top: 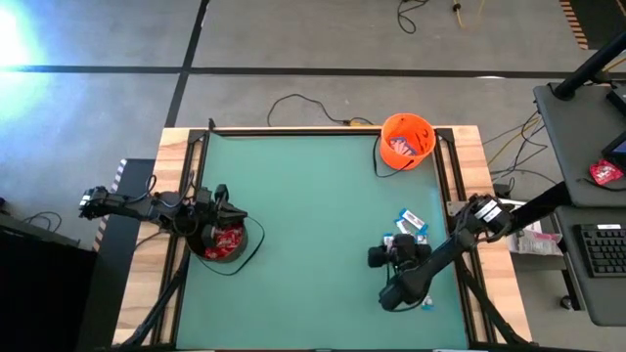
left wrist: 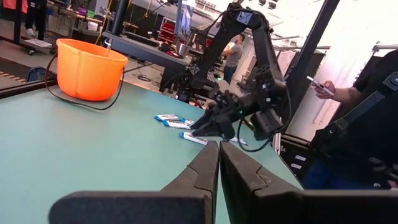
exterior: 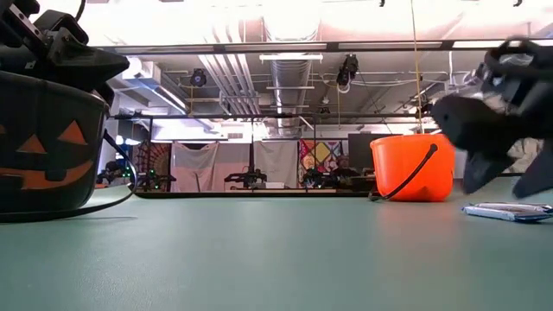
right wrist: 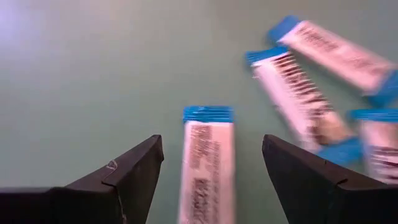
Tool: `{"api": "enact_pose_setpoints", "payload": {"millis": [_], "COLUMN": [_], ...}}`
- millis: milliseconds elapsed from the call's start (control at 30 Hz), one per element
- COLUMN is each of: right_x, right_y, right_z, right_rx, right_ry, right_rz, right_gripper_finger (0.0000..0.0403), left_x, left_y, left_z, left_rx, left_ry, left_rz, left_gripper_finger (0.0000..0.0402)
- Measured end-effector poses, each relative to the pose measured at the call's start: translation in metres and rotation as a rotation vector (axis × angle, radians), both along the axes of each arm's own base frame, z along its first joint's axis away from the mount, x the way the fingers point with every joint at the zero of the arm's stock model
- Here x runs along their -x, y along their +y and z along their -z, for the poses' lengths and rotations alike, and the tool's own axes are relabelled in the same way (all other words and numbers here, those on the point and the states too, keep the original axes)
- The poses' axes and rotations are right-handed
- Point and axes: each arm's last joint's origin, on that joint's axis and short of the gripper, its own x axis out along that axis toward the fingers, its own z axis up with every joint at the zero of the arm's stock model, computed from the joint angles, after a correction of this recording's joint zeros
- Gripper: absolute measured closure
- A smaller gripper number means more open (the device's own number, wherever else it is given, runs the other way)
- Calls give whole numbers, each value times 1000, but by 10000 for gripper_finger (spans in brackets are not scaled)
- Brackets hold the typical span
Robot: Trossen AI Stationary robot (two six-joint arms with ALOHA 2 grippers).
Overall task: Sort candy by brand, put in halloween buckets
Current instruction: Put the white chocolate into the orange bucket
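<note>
**Right claw spread over a white bar**

While the left claw [left wrist: 219, 163] sits pinched together above the black bucket [top: 225, 242] (red candy [top: 231, 238] shows inside), the right claw [right wrist: 211, 165] hangs with fingers apart on either side of a white-and-blue bar [right wrist: 207, 162] lying on the desk [top: 303, 215]. More bars [right wrist: 323, 81] lie just beside it, perhaps three. Far back stands the orange bucket [top: 407, 140].

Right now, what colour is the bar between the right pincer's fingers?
White bar with blue ends; right wrist view.
</note>
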Motion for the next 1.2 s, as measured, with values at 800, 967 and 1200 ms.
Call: {"api": "enact_pose_setpoints", "payload": {"millis": [800, 967, 1200], "right_x": [-21, -26, -21], "right_y": [5, 9, 11], "right_z": [57, 61, 62], "right_rx": [103, 126, 133], "right_ry": [216, 260, 168], "right_rz": [-74, -66, -7], "right_gripper_finger": [163, 163, 163], "left_x": [0, 0, 0], "left_y": [0, 0, 0], "left_z": [0, 0, 0], "left_rx": [0, 0, 0], "left_ry": [1, 0, 1], "left_rz": [0, 0, 0], "left_gripper_finger": [402, 402, 402]}}
